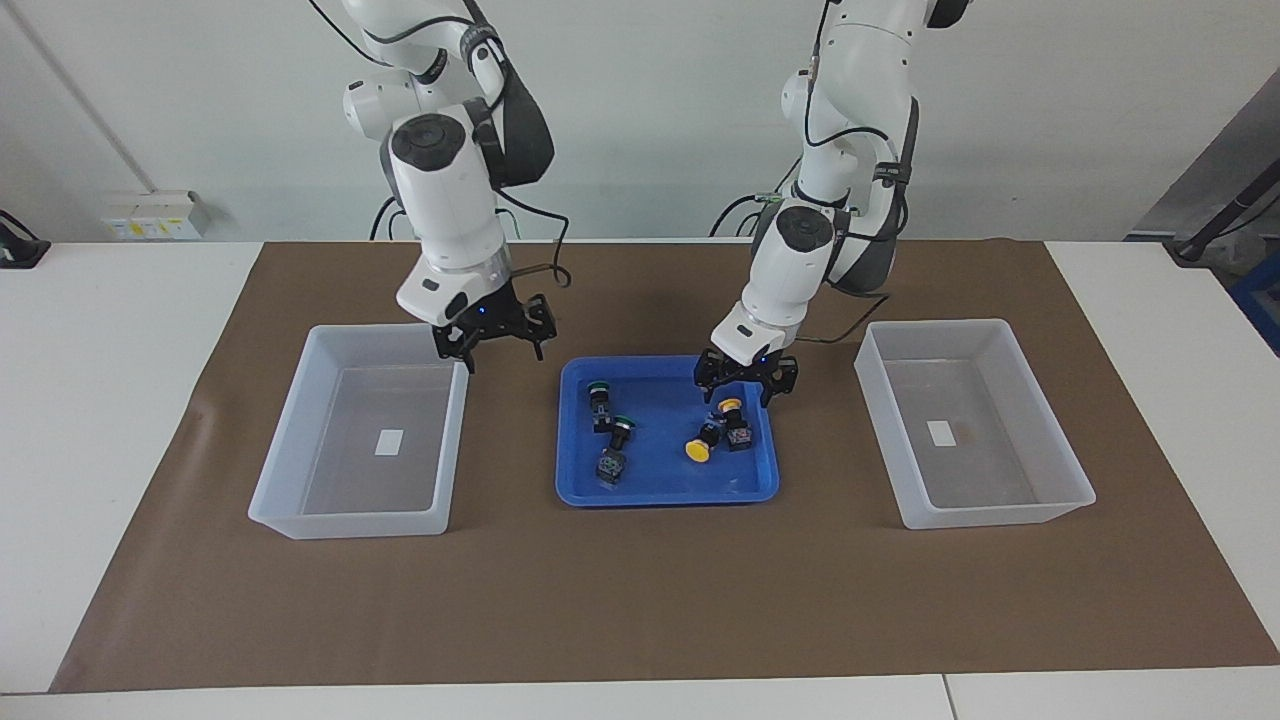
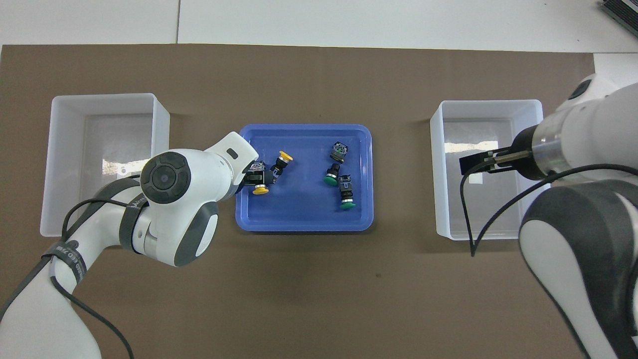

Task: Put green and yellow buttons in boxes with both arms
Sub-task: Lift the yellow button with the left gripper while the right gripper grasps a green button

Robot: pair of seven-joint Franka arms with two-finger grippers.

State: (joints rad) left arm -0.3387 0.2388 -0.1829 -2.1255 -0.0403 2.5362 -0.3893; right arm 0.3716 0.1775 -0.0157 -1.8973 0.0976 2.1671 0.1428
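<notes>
A blue tray [image 1: 665, 482] [image 2: 304, 212] lies mid-table between two clear boxes. In it are two green buttons [image 1: 601, 400] [image 1: 618, 445] toward the right arm's end, also in the overhead view [image 2: 346, 194] [image 2: 335, 167]. Two yellow buttons [image 1: 733, 420] [image 1: 701, 446] lie toward the left arm's end, also in the overhead view [image 2: 281, 162] [image 2: 259, 187]. My left gripper [image 1: 747, 385] is open and empty, low over the tray just above the yellow buttons. My right gripper [image 1: 493, 340] is open and empty, over the tray-side rim of the box at its end.
One clear box [image 1: 290, 440] [image 2: 498, 103] stands at the right arm's end and another [image 1: 1062, 445] [image 2: 60, 164] at the left arm's end, each with a white label on its floor. A brown mat [image 1: 640, 600] covers the table.
</notes>
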